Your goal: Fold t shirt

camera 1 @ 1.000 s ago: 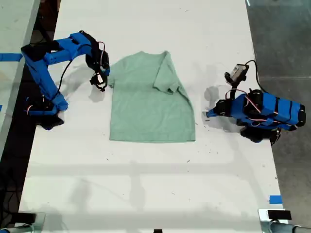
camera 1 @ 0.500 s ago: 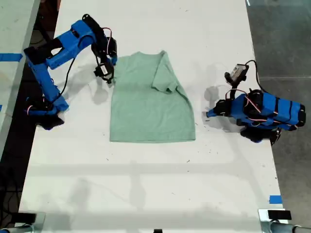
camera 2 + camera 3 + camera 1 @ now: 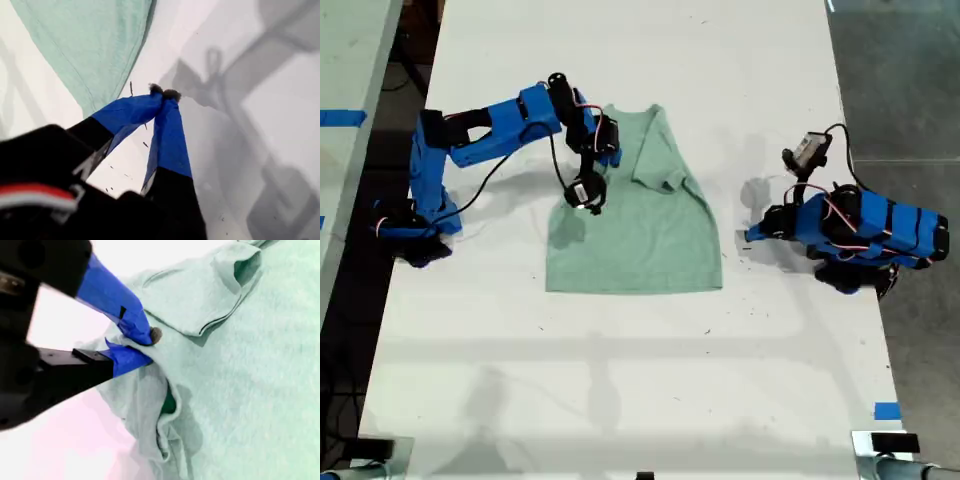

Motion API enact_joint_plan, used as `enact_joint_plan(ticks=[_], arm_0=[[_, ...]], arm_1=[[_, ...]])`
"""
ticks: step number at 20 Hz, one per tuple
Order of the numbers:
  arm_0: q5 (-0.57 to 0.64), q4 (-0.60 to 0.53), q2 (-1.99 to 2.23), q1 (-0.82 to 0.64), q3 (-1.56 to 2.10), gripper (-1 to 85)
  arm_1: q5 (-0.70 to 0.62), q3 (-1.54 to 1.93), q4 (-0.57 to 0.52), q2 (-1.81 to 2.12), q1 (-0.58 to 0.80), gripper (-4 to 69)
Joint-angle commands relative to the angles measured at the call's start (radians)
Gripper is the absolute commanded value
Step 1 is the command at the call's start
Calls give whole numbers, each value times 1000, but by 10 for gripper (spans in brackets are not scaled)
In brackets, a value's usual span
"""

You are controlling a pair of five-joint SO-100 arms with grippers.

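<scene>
My second pincer (image 3: 145, 347), with its blue tips, is pinched tight on a bunched fold of the small pale mint-green cloth t shirt (image 3: 240, 380). The cloth wrinkles up around the tips and is lifted a little there. In the exterior view this pincer (image 3: 588, 193) hangs over the shirt's side nearer the exterior view's left, on a long blue arm (image 3: 490, 130) that reaches in from that side.

The t shirt (image 3: 640, 235) lies in the middle of the flat white surface (image 3: 620, 380). One sleeve is folded in over the body near the neck.

My first pincer (image 3: 164, 94) has its two blue tips pressed together with nothing between them. It points down at the white surface, just beside the shirt's edge (image 3: 95, 45) but not touching it. In the exterior view it (image 3: 752, 236) sits low at the exterior view's right, on a blue arm (image 3: 860, 235) folded up small.
</scene>
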Motion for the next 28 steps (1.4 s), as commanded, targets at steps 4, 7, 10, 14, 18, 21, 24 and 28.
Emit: enact_joint_plan(ticks=[4,7,10,14,18,21,24,28], arm_0=[[-94,-104,-40,28,-63,246],[-31,-104,11,25,-75,224],[-6,-37,172,12,-72,95],[-3,120,597,-71,-28,1],[-41,149,1025,-51,156,1],[-147,86,1362,18,549,1],[-249,-28,1859,41,1080,1],[-293,-186,2405,155,1733,1]], arm_1=[[3,17,-2,14,-3,-2],[2,17,-2,14,-5,-2],[2,17,-2,14,-5,-2],[2,17,-2,14,-5,-2],[2,17,-3,14,-5,-2],[5,17,-3,14,-6,-2],[5,17,-3,14,-5,-2],[6,18,-5,14,-3,-2]])
